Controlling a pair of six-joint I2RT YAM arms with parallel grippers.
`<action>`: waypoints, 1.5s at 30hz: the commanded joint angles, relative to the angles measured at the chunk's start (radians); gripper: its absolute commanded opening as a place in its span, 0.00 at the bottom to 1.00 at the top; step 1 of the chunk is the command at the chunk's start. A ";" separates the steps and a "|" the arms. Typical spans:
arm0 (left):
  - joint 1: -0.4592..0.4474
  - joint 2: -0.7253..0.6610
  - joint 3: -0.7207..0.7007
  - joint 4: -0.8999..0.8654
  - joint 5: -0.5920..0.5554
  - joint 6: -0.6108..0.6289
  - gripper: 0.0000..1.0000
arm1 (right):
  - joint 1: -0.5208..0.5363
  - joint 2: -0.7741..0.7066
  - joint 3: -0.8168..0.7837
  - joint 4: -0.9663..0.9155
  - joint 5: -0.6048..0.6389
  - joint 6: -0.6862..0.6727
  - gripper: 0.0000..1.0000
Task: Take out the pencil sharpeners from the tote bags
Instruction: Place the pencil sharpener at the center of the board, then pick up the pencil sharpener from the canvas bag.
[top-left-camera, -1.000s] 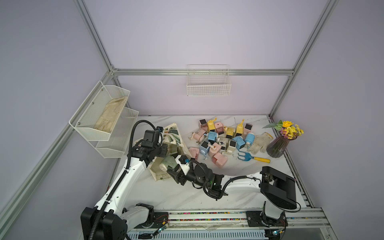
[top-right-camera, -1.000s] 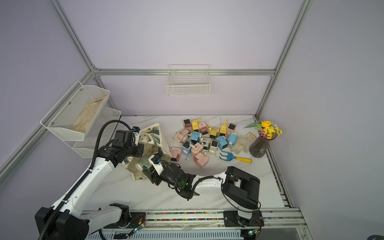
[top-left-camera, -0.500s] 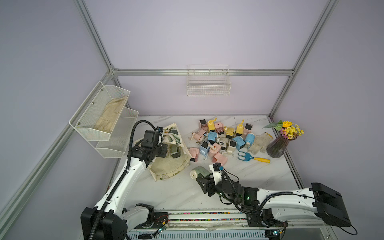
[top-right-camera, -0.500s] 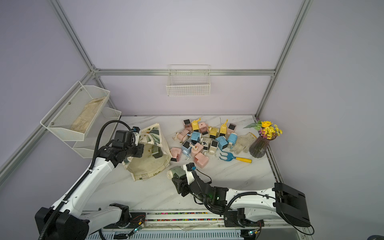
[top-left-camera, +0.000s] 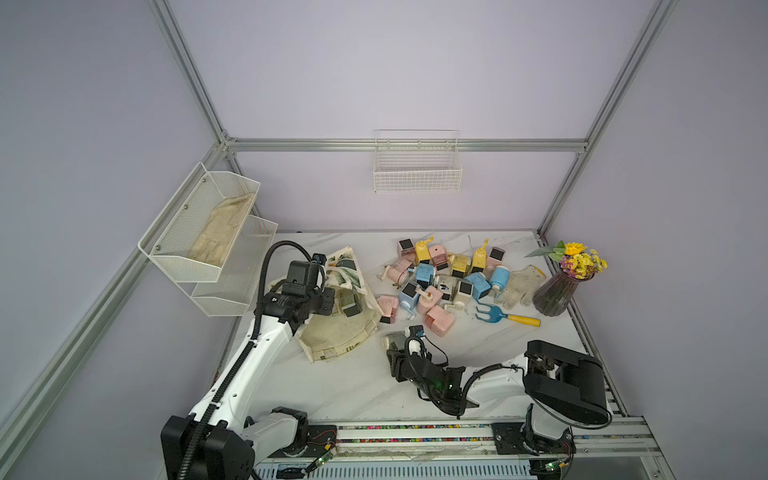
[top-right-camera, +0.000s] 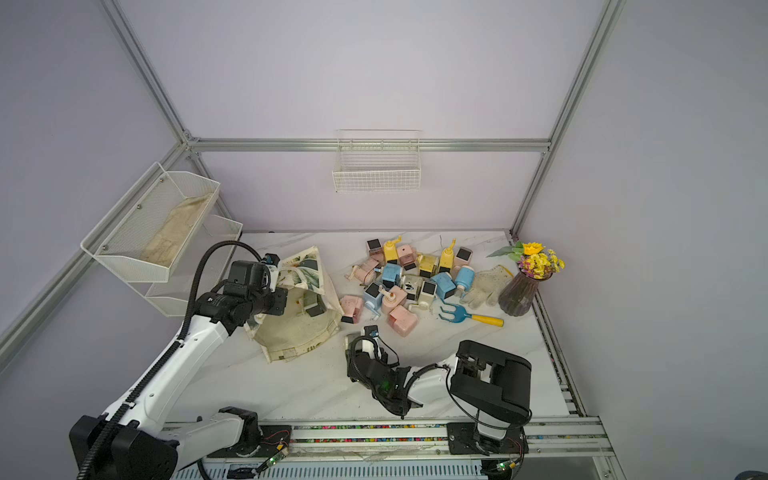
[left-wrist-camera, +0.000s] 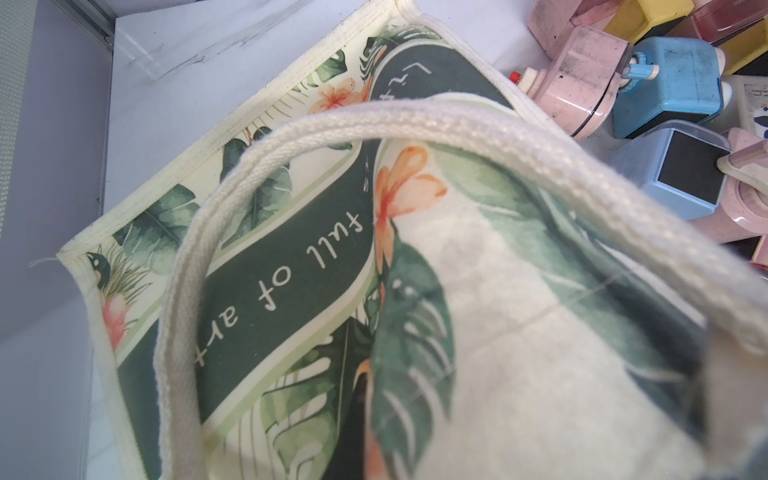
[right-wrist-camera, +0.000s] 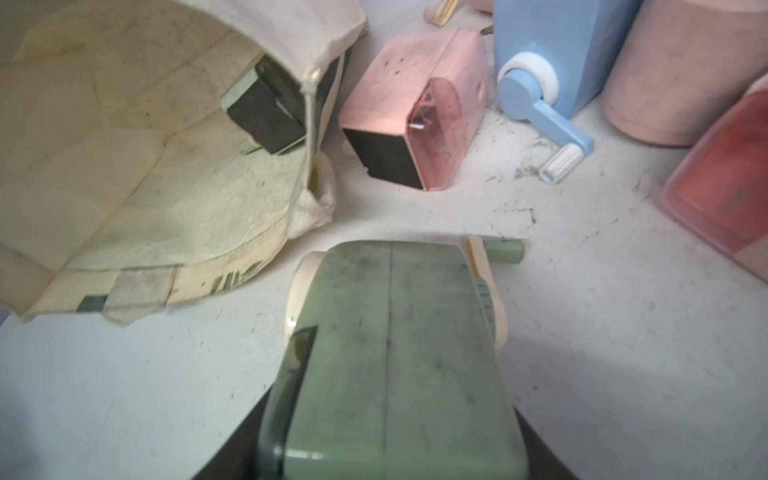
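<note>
The cream tote bag with a green leafy print lies at the left of the table, its mouth facing the front of the table. My left gripper is shut on the bag's upper rim and holds the mouth up; printed cloth fills the left wrist view and hides the jaws. My right gripper is shut on a green pencil sharpener low over the table, right of the bag. Another green sharpener with a black face sits inside the bag's mouth. Several pencil sharpeners in many colours lie heaped at the back.
A pink sharpener and a blue one lie just beyond the held one. A blue hand rake, a dirty glove and a vase of flowers stand at the right. A wire shelf hangs on the left wall.
My right gripper has carried the green sharpener out of the bag's mouth and rightward to the table in front of the pile. The left gripper stays on the bag's rim.
</note>
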 joint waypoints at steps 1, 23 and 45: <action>0.011 -0.025 0.032 0.015 -0.007 -0.029 0.00 | -0.061 0.072 -0.005 -0.072 0.026 0.050 0.31; 0.017 -0.029 0.040 0.010 0.032 -0.034 0.00 | 0.092 -0.360 0.124 -0.330 0.007 -0.247 0.97; 0.028 -0.041 0.037 0.001 0.045 -0.053 0.00 | 0.091 0.461 0.714 -0.184 0.213 -0.378 0.93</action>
